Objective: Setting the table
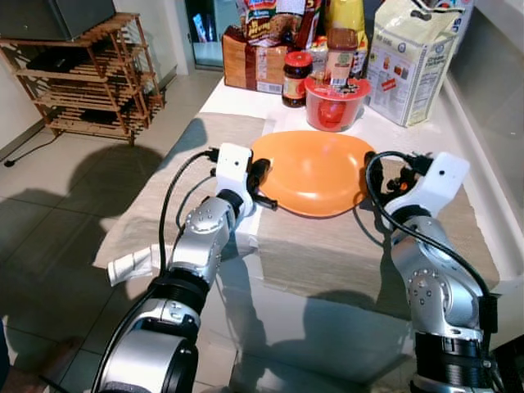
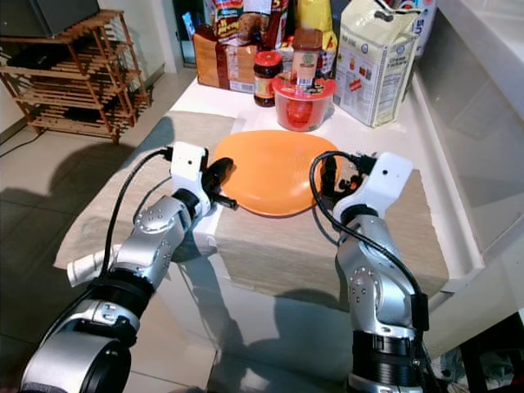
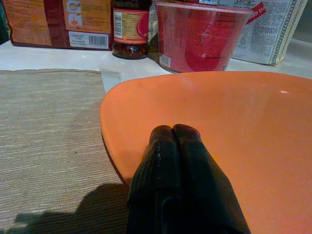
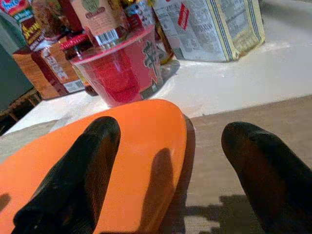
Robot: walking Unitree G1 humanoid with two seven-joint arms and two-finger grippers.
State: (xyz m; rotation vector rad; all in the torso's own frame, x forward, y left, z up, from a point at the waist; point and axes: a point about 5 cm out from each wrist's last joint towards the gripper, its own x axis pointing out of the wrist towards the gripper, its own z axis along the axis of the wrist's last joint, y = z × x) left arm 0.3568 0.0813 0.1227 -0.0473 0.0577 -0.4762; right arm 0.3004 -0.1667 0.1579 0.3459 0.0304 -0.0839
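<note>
An orange plate (image 1: 315, 172) sits on a beige woven placemat (image 1: 344, 254) near the middle of a white tabletop (image 1: 246, 98), seen from the robot's head cam looking down. The left gripper (image 1: 264, 182) is at the plate's left edge w/ its two black fingers (image 3: 178, 175) pressed together, tips resting over the rim. The right gripper (image 4: 170, 161) is at the plate's right edge, fingers (image 4: 78, 180) spread wide apart: one over the plate's surface, the other over the placemat beside it, not clamped on anything. A second placemat (image 1: 176, 176) lies to the left, partly hanging off the tabletop edge. Just behind the plate stands a red instant-noodle cup (image 1: 336, 102), w/ a red-lidded jar (image 1: 296, 78) beside it, a brown food box (image 1: 250, 61) further left and a large white paper bag (image 1: 413, 61) to the right. A wooden rack (image 1: 94, 78) stands on the tiled floor (image 1: 49, 205) at far left.
</note>
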